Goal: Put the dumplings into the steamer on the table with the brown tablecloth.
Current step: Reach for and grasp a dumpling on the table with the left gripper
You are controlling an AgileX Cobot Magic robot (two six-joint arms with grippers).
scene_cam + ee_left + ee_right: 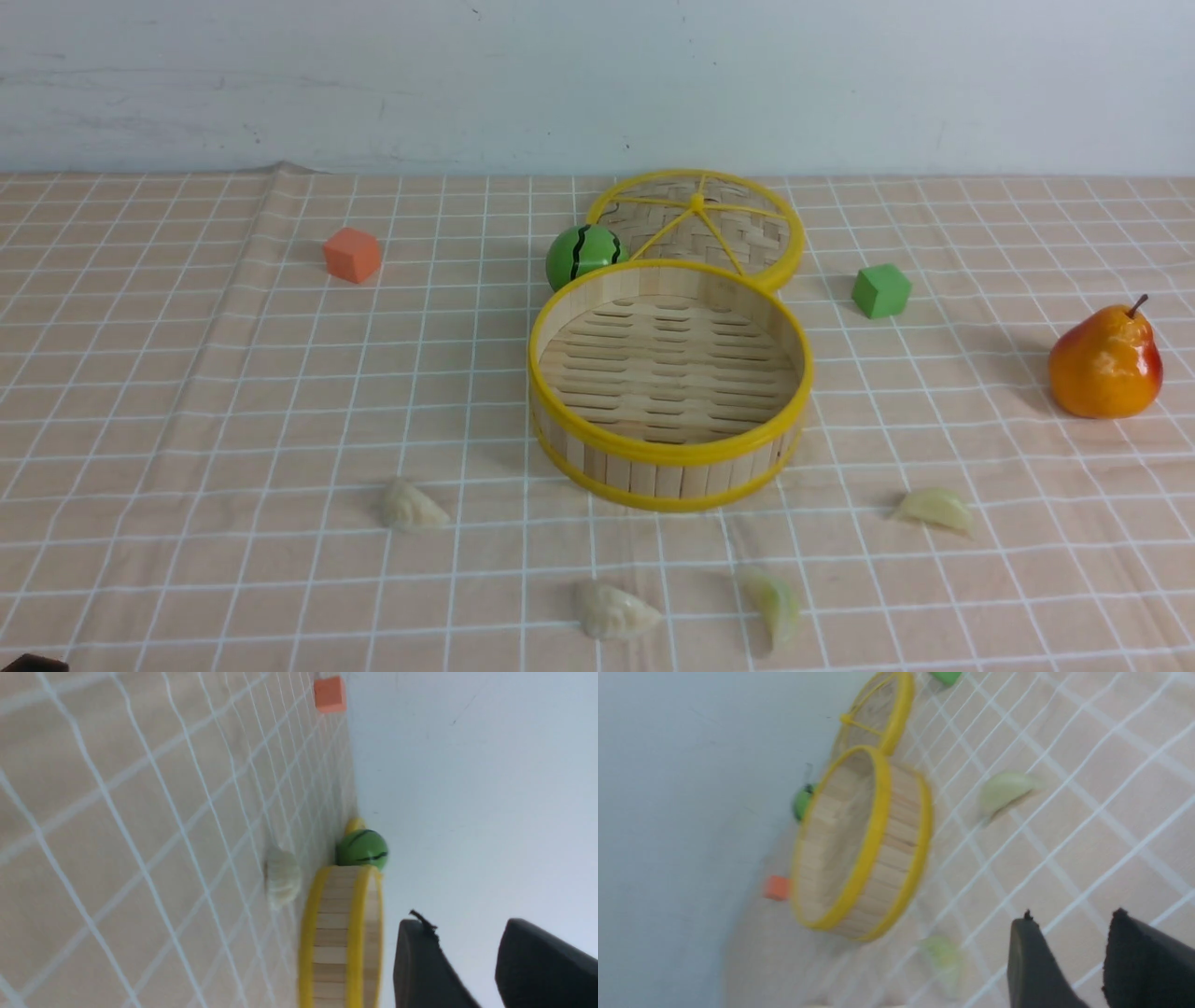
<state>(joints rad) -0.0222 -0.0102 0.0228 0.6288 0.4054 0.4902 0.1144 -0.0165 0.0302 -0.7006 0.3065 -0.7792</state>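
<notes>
On the brown tablecloth (pixel 187 373) covering the surface (pixel 1027 233), four pieces were spread nearer than the steamer (pixel 653 471): the left dumpling (pixel 411 506), two middle dumplings (pixel 614 609) (pixel 773 602) and the right dumpling (pixel 934 509). The left pincer (pixel 462 933) and the right pincer (pixel 1069 924) were held released, with nothing grasped

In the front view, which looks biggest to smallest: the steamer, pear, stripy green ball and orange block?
1. steamer
2. pear
3. stripy green ball
4. orange block
The pear is nearer the camera than the ball, so that pair is unsure.
</notes>
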